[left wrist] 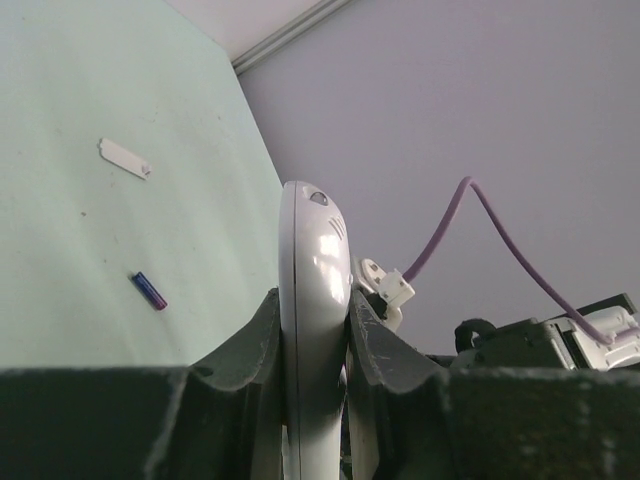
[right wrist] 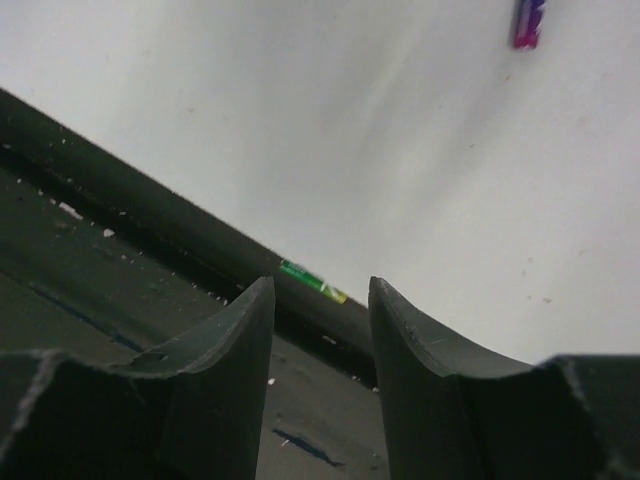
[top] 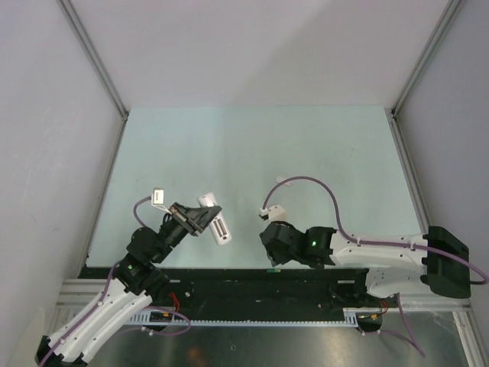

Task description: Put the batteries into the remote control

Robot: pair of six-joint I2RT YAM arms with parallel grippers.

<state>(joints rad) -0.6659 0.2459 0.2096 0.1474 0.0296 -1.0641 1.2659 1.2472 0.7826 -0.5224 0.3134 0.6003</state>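
Observation:
My left gripper is shut on the white remote control and holds it flat above the table's near left. In the left wrist view the remote control is clamped between both fingers of the left gripper. The purple battery lies loose on the table; it also shows as the purple battery at the top of the right wrist view. The green battery lies at the table's near edge, against a dark strip. My right gripper hangs open just short of it, with nothing between its fingers. From above, the right gripper points down at that edge.
A small flat white cover piece lies on the pale green table, farther out than the purple battery. A dark rail runs along the near edge. Grey walls close in the left, right and far sides.

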